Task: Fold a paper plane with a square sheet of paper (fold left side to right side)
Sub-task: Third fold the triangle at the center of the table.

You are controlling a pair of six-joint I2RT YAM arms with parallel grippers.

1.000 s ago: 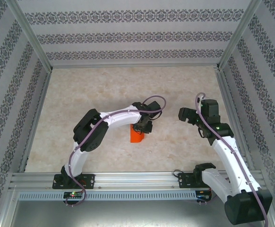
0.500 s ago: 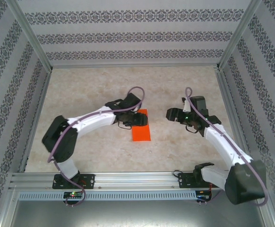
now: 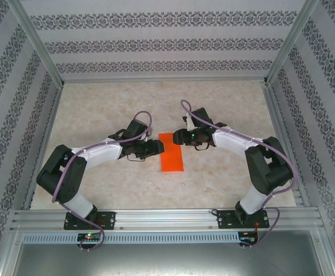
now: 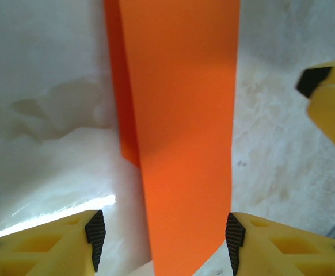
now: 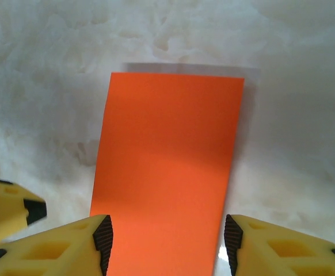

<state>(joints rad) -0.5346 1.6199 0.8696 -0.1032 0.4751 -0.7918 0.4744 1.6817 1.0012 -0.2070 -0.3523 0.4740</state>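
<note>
Orange paper [image 3: 172, 153] folded narrow, edges offset (bare table [image 3: 98, 103] around), left fingers [image 4: 46, 244], right fingers [image 5: 58, 244] wide astride.

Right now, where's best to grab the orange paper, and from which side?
Probably take the square sheet of paper by its long edge where a lower layer peeks out. It lies flat, folded into a narrow strip, so come in low from that side and slide one finger under the loose lip.
</note>
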